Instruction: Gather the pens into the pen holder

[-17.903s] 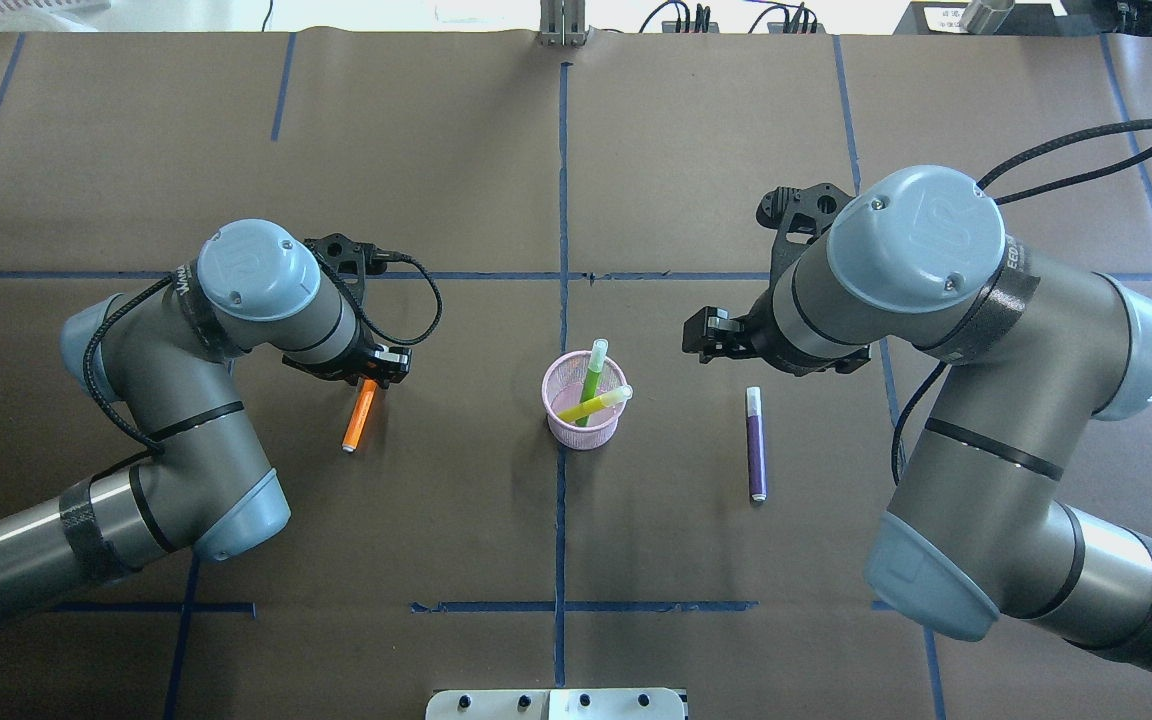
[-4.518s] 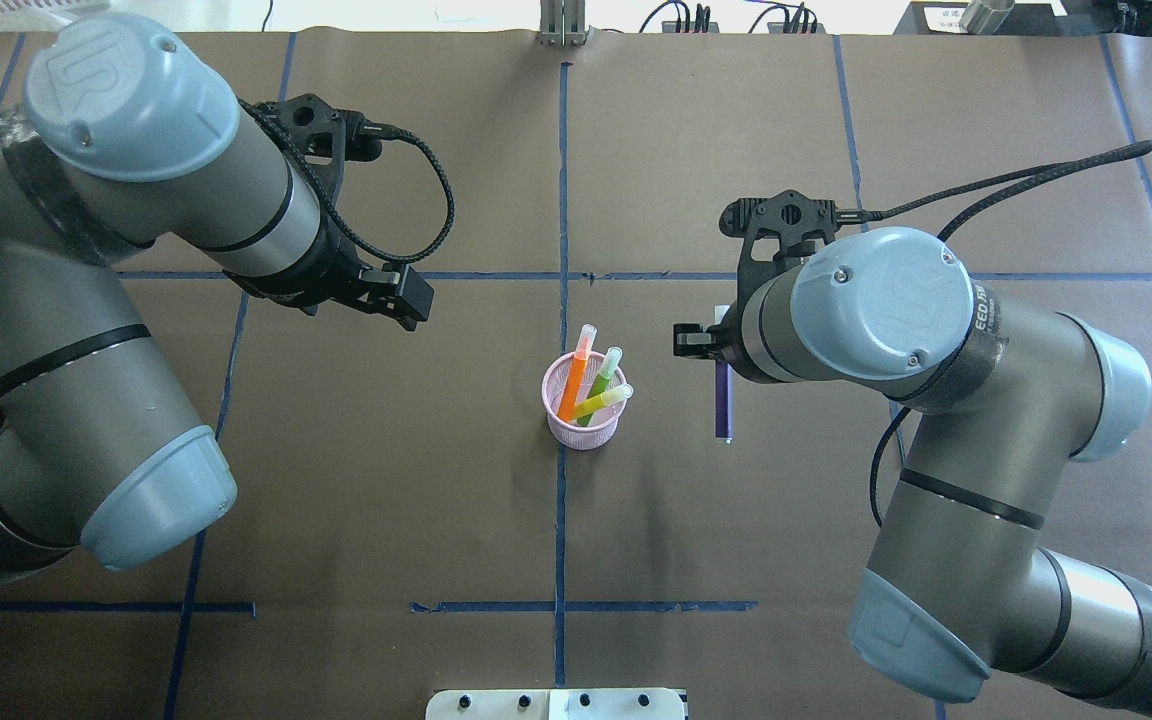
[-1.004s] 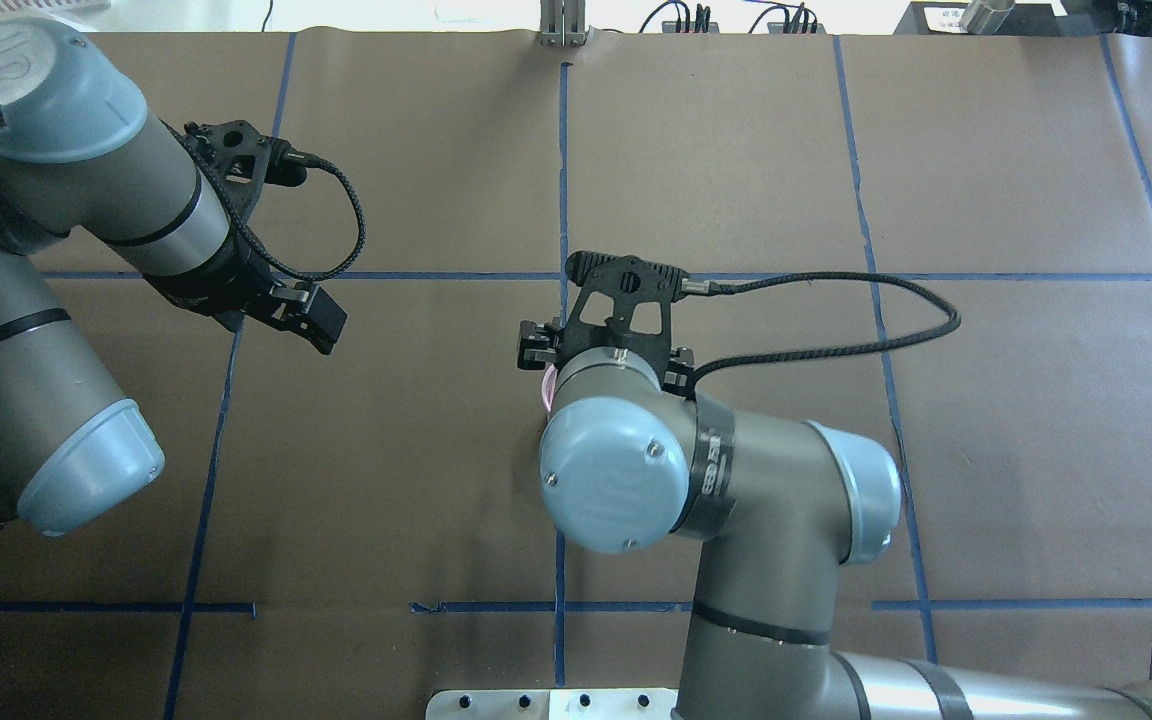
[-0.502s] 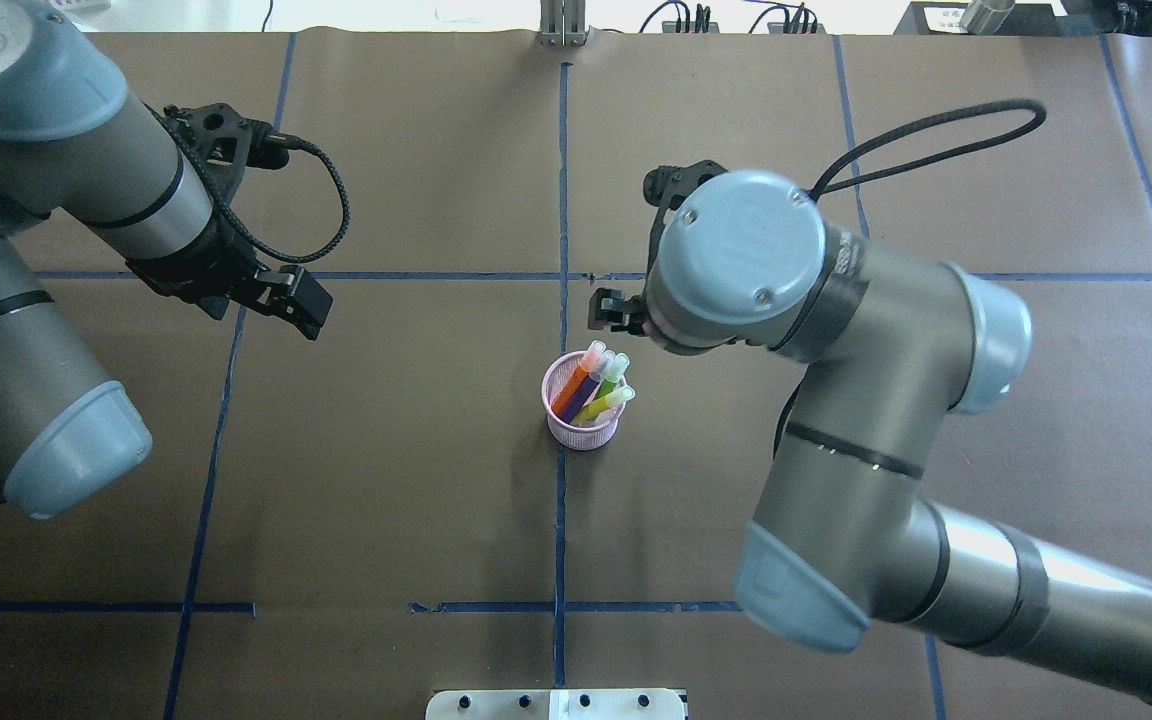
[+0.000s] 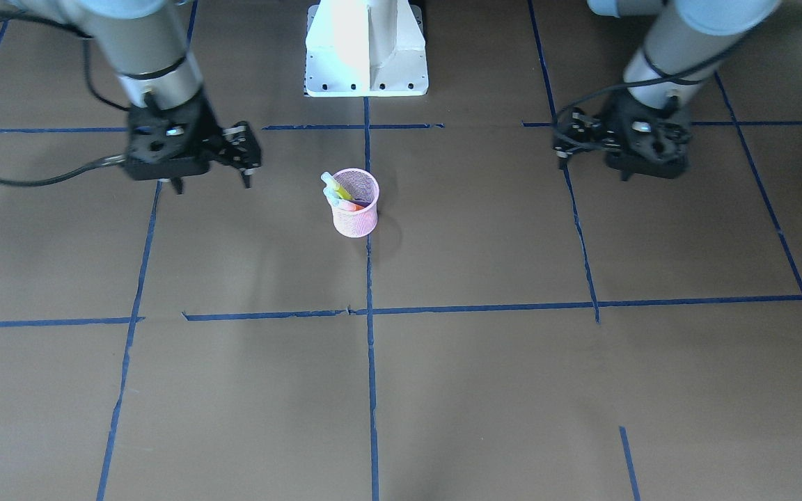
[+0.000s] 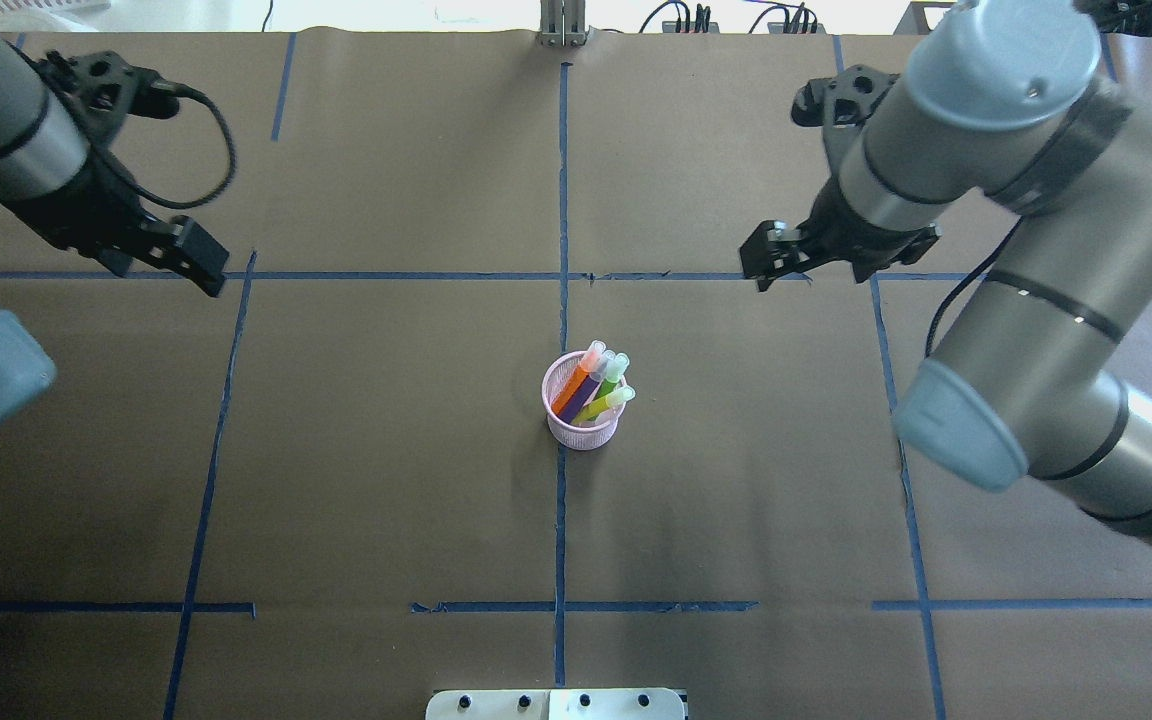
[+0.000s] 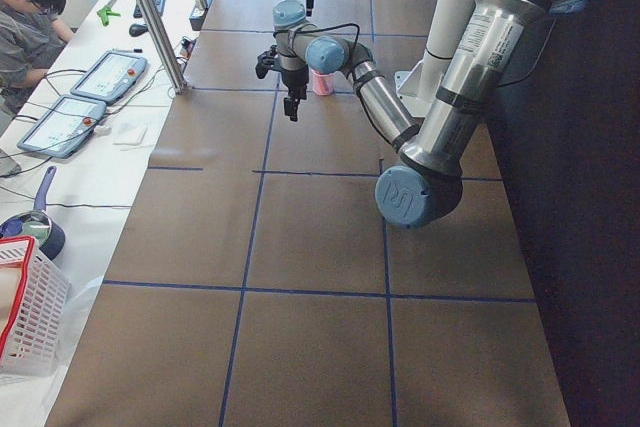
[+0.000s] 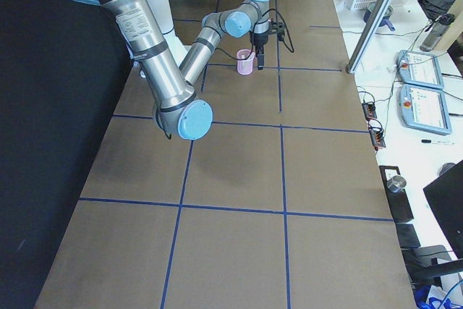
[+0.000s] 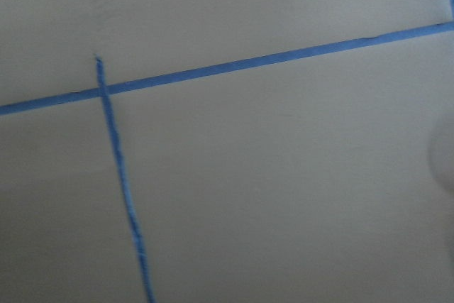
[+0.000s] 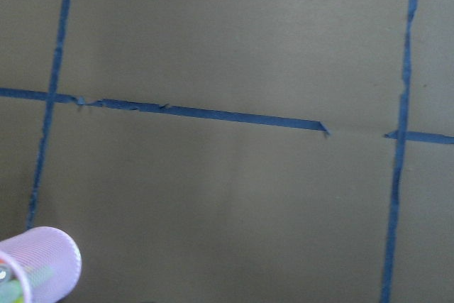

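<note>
The pink mesh pen holder (image 6: 583, 425) stands upright at the table's middle. The orange, purple, green and yellow pens (image 6: 591, 380) all lean inside it, cap ends up. It also shows in the front view (image 5: 356, 217) and at the bottom left of the right wrist view (image 10: 42, 264). My right gripper (image 6: 774, 270) hangs open and empty, well behind and to the right of the holder. My left gripper (image 6: 204, 270) is open and empty, far to the left of it. Both grippers are clear of the holder.
Brown paper with blue tape lines (image 6: 561, 200) covers the table. The robot's white base plate (image 5: 366, 49) is at the near edge. An operator and tablets (image 7: 100, 77) sit beyond the far side, and a white basket (image 7: 30, 307) stands there too, near the table's left end.
My right arm has drawn back from over the holder to the back right, open; the purple pen now stands in the holder. My left arm has moved further left and back.
</note>
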Motion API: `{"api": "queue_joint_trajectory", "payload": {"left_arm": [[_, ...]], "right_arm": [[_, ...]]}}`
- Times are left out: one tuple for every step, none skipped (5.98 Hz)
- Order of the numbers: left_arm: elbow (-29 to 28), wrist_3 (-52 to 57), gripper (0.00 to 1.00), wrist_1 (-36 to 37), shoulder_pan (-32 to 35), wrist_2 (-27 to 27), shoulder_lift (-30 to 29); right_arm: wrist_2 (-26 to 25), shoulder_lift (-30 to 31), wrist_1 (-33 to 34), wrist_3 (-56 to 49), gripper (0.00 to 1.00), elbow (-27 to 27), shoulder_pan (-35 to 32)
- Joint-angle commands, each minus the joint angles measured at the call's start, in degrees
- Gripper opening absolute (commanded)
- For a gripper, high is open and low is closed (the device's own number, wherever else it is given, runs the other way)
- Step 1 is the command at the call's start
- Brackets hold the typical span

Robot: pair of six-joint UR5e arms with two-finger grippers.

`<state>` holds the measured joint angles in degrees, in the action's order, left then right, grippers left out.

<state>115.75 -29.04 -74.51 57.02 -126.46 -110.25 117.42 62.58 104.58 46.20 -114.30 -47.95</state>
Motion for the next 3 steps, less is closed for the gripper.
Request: {"api": "queue_joint_trajectory", "payload": {"left_arm": [[-2.96,20.40,1.00,0.06,12.35,-4.20,6.85],[-7.08,31.91,1.00,-0.02,19.98,-7.89,10.11],[-11.73,40.03,1.00,-0.37,25.97,-9.06,12.05]], "right_arm": [[8.21,9.52,-0.43,-20.78,1.00,-0.04,-12.02],[10.96,15.84,-0.35,-33.33,1.00,0.04,-18.78],[12.64,21.38,-0.35,-45.37,1.00,0.48,-25.55]]}}
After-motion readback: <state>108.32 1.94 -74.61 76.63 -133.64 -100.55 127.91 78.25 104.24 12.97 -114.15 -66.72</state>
